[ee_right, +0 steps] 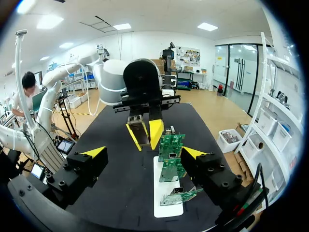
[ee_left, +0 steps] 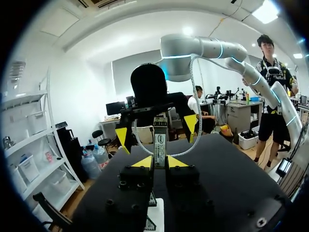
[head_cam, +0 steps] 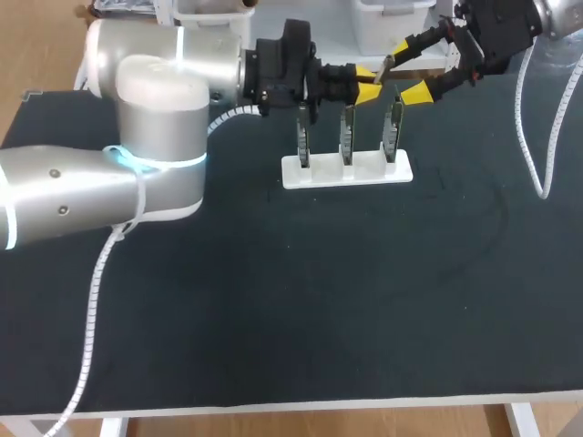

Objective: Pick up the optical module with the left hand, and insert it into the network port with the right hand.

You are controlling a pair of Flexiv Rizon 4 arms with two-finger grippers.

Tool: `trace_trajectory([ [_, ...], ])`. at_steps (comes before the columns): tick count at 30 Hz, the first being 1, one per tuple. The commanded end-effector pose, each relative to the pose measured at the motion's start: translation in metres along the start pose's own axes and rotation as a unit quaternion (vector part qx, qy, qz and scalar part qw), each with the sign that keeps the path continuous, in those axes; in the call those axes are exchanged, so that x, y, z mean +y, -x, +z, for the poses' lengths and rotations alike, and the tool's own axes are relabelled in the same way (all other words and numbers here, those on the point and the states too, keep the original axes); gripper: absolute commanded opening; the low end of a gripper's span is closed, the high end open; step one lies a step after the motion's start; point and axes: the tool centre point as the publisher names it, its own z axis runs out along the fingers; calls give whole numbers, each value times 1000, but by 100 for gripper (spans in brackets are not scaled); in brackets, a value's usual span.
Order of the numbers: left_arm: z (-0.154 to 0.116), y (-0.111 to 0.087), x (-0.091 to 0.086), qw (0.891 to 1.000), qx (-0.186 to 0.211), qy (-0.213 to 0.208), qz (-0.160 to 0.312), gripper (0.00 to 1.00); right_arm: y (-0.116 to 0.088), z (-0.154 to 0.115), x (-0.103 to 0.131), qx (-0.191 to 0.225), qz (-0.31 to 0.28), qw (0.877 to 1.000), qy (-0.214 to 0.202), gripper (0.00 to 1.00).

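Right now the left gripper (ee_left: 159, 162) is squeezing a small silver metal optical module (ee_left: 160, 142) between its two yellow tips. The module is sticking out past them, up in the air above the table. The right gripper (ee_right: 144, 152) is holding its fingers wide apart, one on each side of the module's far end, and neither finger seems to be touching it.

Close by and lower down, three green circuit boards (ee_right: 170, 145) are standing upright in a row in a flat white holder (head_cam: 346, 171) on the dark table (head_cam: 273, 300). The network ports are sitting on those boards, but I cannot tell which one is meant.

So the handing over is looking not yet done. If the left gripper is letting go before the right one is pinching tight, the module could drop onto the boards. If the right one is grabbing it crooked, the module could jam at the port or push a board over. The two grippers are very near each other, so they could bump too.
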Motion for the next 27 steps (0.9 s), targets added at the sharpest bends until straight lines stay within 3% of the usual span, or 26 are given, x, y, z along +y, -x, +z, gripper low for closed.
trace_trajectory([
  [1,-10,7,-13,1000,23,4,-6,0,0,0,1,1,0,1000,-1,100],
  [27,-14,4,-10,1000,5,5,-5,0,0,0,1,1,0,1000,-1,100],
])
